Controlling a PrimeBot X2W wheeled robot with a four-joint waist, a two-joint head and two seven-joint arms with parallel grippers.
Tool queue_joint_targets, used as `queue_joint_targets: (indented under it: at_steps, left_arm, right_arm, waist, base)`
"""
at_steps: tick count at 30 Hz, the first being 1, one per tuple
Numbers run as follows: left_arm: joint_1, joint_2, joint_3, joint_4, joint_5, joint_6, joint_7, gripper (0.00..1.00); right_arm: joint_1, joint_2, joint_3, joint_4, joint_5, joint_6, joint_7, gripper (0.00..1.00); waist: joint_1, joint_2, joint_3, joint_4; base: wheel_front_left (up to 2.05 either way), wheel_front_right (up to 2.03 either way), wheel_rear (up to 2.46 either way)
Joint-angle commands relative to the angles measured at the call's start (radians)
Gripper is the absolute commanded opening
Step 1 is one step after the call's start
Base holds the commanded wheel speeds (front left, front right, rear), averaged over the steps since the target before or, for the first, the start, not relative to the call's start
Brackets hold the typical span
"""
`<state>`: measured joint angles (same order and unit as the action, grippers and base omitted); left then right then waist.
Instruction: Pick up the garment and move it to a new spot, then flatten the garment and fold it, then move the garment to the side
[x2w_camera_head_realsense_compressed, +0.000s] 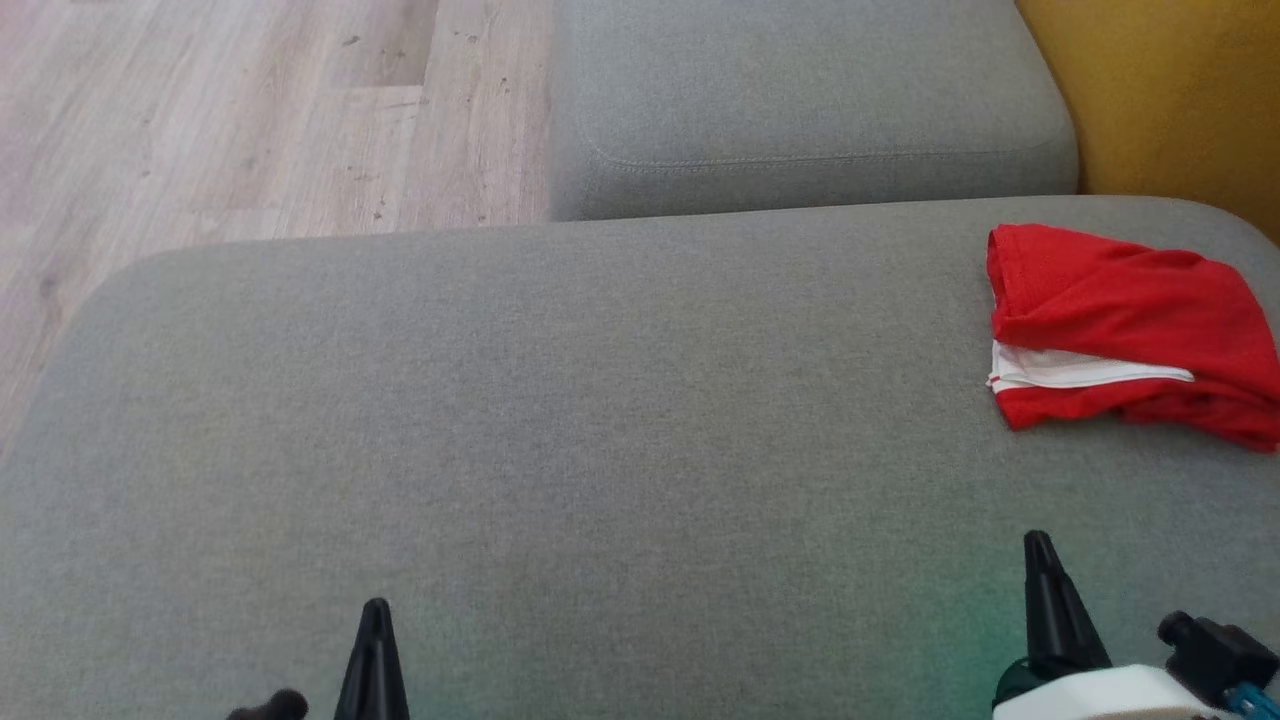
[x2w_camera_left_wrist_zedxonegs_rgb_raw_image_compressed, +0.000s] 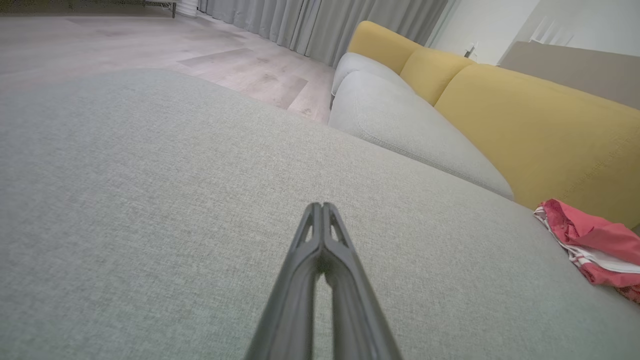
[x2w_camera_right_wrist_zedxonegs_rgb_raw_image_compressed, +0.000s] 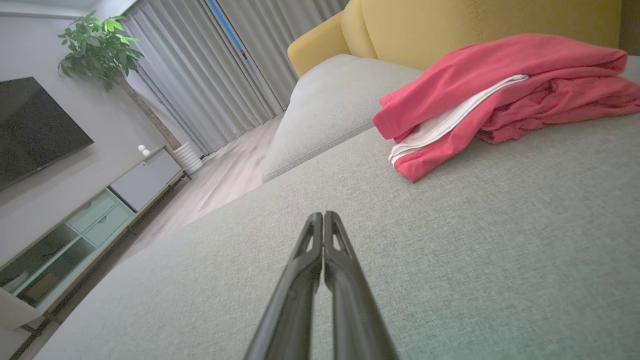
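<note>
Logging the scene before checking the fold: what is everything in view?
seat: one, grey, wide, before the robot
garment: one, red with white stripes, folded at the seat's right end
cushion: one, grey, beyond the seat
sofa back: one, yellow, behind the garment
floor: one, pale wood, far left
curtains: one set, grey, far wall
plant: one, green, beside curtains
television: one, black, on wall
cabinet: one, pale, below television
left pincer: one, dark, shut, lower left
right pincer: one, dark, shut, lower right

One garment (x2w_camera_head_realsense_compressed: 1130, 320); two grippers: left gripper (x2w_camera_head_realsense_compressed: 376, 606), right gripper (x2w_camera_head_realsense_compressed: 1038, 541); two grey cushions (x2w_camera_head_realsense_compressed: 560, 430) (x2w_camera_head_realsense_compressed: 800, 90); one plant (x2w_camera_right_wrist_zedxonegs_rgb_raw_image_compressed: 100, 42); one television (x2w_camera_right_wrist_zedxonegs_rgb_raw_image_compressed: 35, 125); one cabinet (x2w_camera_right_wrist_zedxonegs_rgb_raw_image_compressed: 90, 215).
</note>
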<state>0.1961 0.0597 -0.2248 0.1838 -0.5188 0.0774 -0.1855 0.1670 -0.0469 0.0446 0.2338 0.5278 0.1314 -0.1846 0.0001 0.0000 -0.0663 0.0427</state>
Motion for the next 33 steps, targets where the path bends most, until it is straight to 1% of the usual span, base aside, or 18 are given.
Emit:
queue_joint_targets:
  at_steps: [1, 33]
  left_arm:
    - [-0.051, 0.013, 0.022, -0.028, -0.024, -0.01, 0.004, 0.0]
    - [-0.135, 0.022, 0.106, -0.001, -0.404, -0.077, 0.085, 0.0]
  right_arm:
    - [-0.051, -0.017, -0.004, -0.03, 0.026, 0.0, 0.005, 0.0]
    - [-0.125, -0.025, -0.038, -0.018, 0.399, 0.0, 0.089, 0.0]
  waist:
    - [-0.0001, 0.0, 0.001, 0.0]
    - [-0.0001, 0.0, 0.024, -0.015]
  base:
    - [0.0, 0.0, 0.0]
    - [0.0, 0.0, 0.0]
